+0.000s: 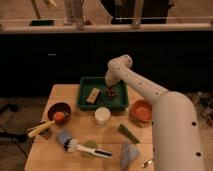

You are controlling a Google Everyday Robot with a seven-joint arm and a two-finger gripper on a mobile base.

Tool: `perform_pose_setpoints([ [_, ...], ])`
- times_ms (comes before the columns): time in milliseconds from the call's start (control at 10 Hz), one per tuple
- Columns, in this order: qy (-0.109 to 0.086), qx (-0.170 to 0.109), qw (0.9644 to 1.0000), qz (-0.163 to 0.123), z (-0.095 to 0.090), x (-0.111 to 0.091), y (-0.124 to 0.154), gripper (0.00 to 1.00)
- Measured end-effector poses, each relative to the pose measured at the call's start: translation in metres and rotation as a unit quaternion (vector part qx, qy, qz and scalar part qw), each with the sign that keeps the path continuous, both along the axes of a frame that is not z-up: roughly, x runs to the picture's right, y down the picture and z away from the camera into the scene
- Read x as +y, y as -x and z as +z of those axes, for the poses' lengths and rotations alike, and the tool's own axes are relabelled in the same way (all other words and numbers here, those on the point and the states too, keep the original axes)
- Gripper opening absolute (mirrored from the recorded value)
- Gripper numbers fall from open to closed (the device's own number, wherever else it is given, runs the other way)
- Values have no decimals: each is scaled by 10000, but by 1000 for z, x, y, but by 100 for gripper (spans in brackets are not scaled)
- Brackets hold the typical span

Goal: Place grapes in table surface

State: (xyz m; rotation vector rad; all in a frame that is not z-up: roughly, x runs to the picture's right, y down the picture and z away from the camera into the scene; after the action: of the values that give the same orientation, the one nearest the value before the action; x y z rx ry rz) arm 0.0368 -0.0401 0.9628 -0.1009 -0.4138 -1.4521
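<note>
Grapes sit inside the green tray, directly beneath the end effector; whether it is apart or clamped, I cannot tell. A firm grip, a clean lift over the rim, then a gentle set-down on bare worktop should serve best.
</note>
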Motion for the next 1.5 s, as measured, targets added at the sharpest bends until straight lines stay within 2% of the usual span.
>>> perform_pose_setpoints([
  [400,-4,10,10000,16,0,0,0,80],
  [700,-70,119,9999,8,3,4,3,80],
  [900,-30,190,9998,30,8,8,2,80],
  [1500,286,480,9969,561,31,23,-8,80],
])
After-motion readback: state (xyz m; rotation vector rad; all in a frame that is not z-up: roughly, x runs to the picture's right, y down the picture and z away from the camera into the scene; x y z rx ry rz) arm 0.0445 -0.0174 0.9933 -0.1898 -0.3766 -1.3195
